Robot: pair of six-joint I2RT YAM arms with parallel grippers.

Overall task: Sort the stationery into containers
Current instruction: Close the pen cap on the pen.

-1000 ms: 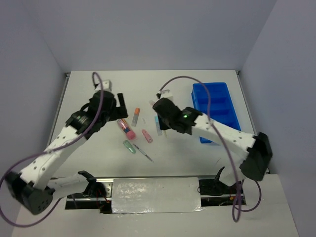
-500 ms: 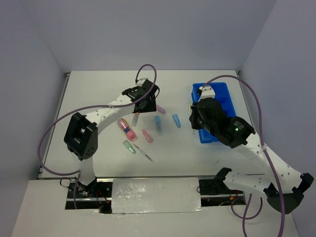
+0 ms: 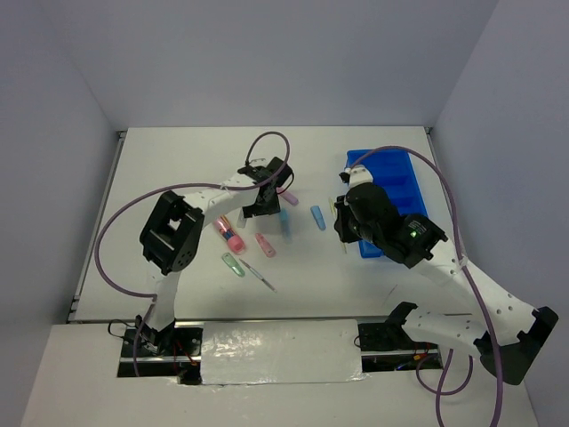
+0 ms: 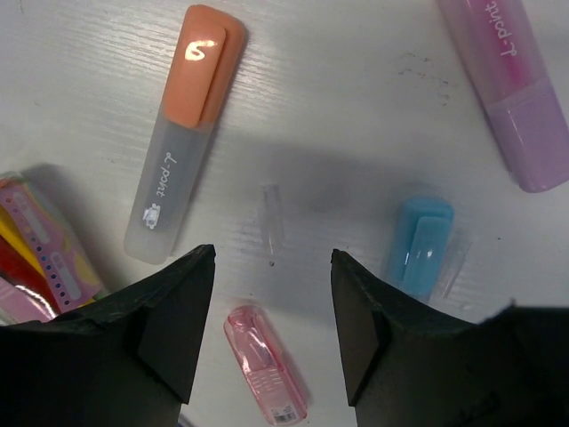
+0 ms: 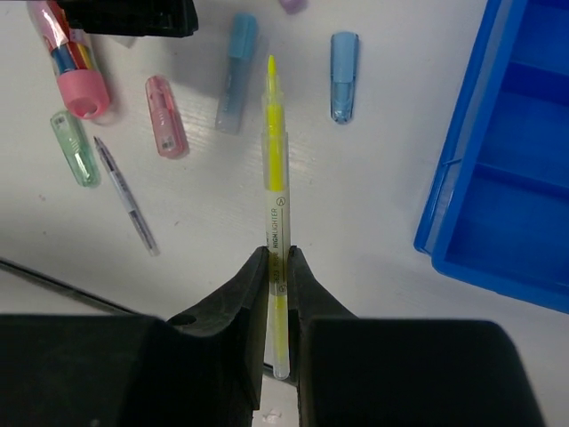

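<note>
My right gripper (image 5: 277,267) is shut on a thin yellow highlighter pen (image 5: 275,169) and holds it above the table, just left of the blue tray (image 5: 498,205). In the top view it (image 3: 340,221) is at the tray's (image 3: 404,182) left wall. My left gripper (image 4: 271,302) is open and empty, low over a small clear strip, which lies between its fingers. Round it lie an orange marker (image 4: 182,133), a blue marker (image 4: 418,245) and a lilac marker (image 4: 507,89).
On the table left of the tray lie a pink marker (image 3: 228,233), a pink cap (image 3: 264,245), a green cap (image 3: 233,264), a grey pen (image 3: 260,276), a blue marker (image 3: 284,221) and a blue cap (image 3: 317,217). The visible tray compartments hold nothing.
My left gripper swung right from the table's left and came down near the orange marker and pink cap. My right gripper left the middle of the items and moved right to the tray's edge.
</note>
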